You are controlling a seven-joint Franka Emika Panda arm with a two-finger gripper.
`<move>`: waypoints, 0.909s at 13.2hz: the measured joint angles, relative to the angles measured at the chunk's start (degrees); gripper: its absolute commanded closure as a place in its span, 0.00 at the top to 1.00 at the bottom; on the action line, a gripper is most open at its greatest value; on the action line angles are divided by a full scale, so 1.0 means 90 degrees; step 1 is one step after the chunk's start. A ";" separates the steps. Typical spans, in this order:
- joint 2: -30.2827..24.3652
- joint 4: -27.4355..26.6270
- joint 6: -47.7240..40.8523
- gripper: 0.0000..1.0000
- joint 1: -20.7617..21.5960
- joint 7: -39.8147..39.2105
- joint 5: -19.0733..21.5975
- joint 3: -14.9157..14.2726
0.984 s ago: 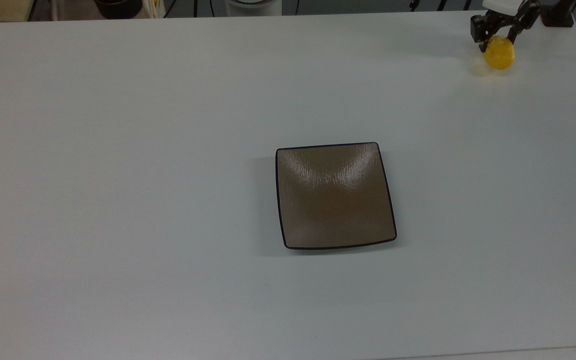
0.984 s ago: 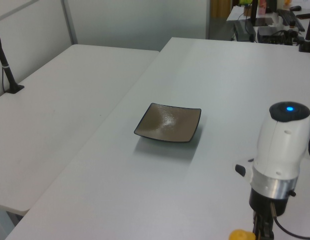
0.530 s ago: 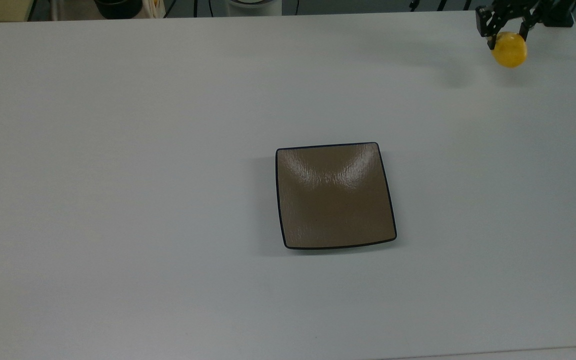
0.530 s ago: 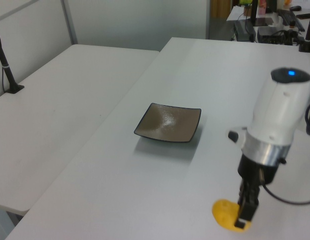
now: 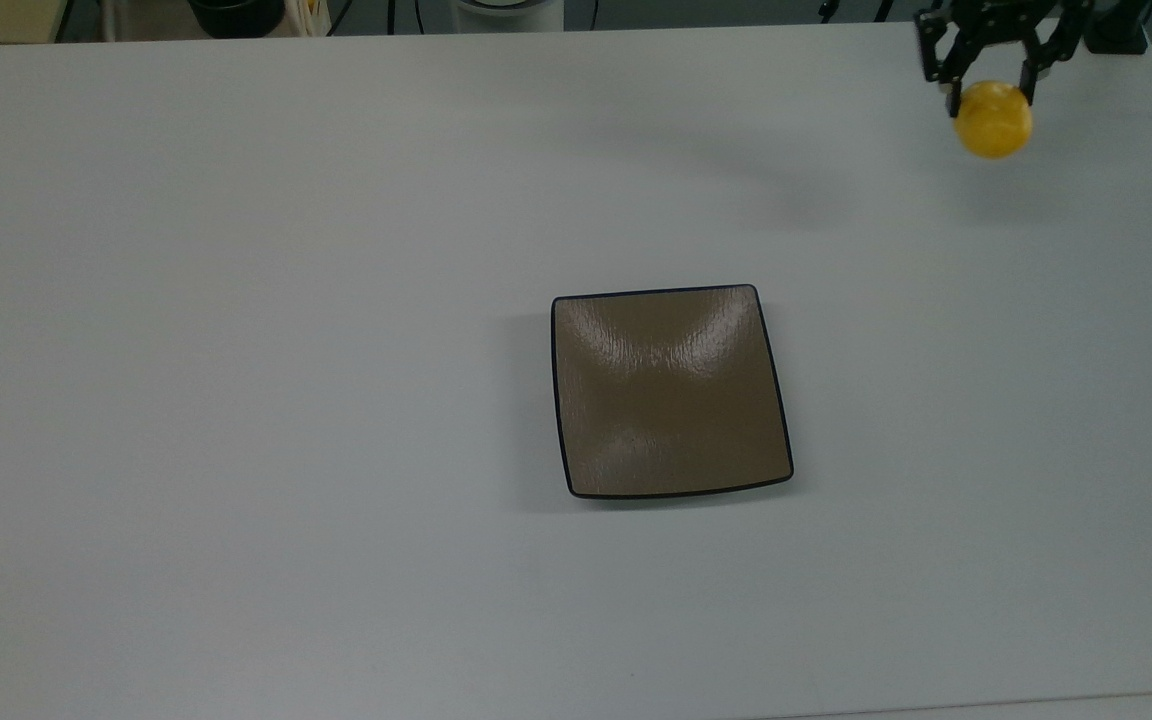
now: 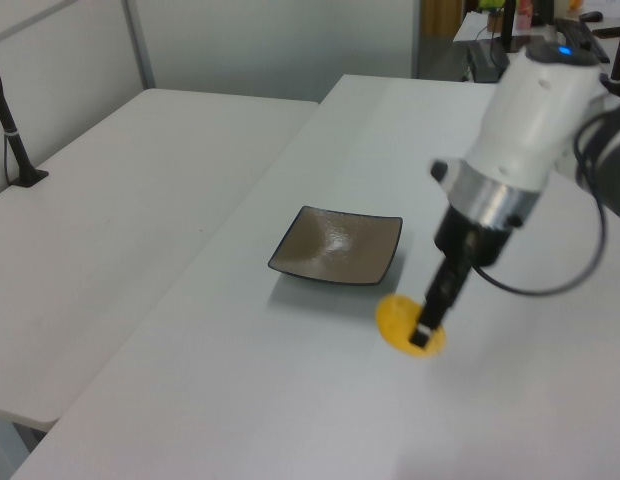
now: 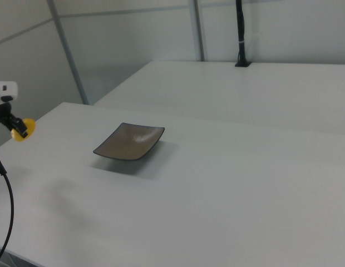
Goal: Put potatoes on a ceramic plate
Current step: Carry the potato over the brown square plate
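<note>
At about one o'clock from the ceramic plate in the top view, the gripper fingers clamp the potato above the surface; carrying and placing remain.

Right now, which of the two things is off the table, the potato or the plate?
The yellow potato: the gripper holds it in the air, while the brown plate lies flat on the table.

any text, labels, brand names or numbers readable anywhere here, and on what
None can be read.
The ceramic plate, the potato held in the gripper and the table bear no print.
The blue light on the arm is a plain lamp, not a sign.
</note>
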 measured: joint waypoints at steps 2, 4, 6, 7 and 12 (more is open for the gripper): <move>-0.0144 -0.0020 -0.0004 0.24 -0.0328 -0.0054 -0.0030 -0.0231; -0.0160 -0.0027 -0.0004 0.24 -0.0563 -0.0134 -0.0182 -0.0541; -0.0132 -0.0029 0.0030 0.24 -0.0894 -0.0218 -0.0445 -0.0700; -0.0083 -0.0037 0.0113 0.26 -0.1054 -0.0246 -0.0546 -0.0782; 0.0286 -0.0042 0.0223 0.35 -0.1214 -0.0307 -0.0789 -0.1063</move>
